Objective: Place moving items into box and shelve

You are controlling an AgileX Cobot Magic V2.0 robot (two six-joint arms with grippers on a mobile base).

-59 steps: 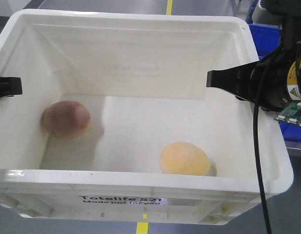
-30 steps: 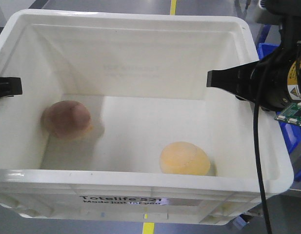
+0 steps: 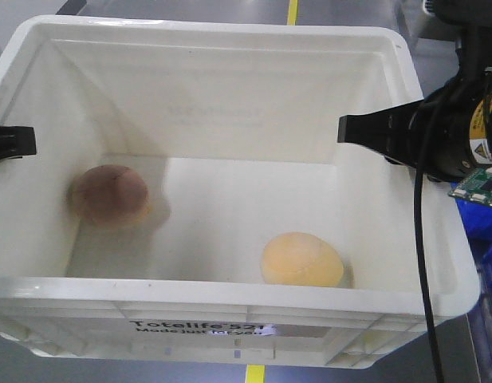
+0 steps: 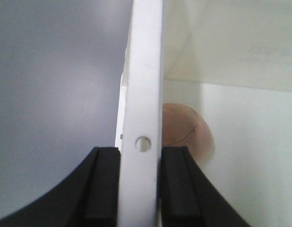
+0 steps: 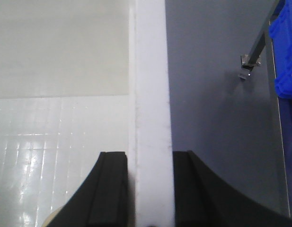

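Observation:
A white plastic box [image 3: 230, 299] fills the front view, held above the floor. Inside lie a brown round item [image 3: 110, 196] at the left and an orange-yellow round item [image 3: 301, 259] at the front right. My left gripper [image 3: 10, 142] is shut on the box's left wall [image 4: 143, 94], one finger each side; the brown item [image 4: 186, 132] shows just inside. My right gripper [image 3: 377, 132] is shut on the box's right wall [image 5: 150, 94], one finger inside and one outside.
Grey floor with a yellow line [image 3: 292, 11] lies beyond the box. Blue bins [image 3: 481, 215] sit at the right, also in the right wrist view [image 5: 285, 61], next to a metal frame leg [image 5: 252, 52].
The box and both grippers keep the same place in view. The floor, yellow line and blue bins behind have shifted to the right, so the base is moving. The brown item has shifted slightly.

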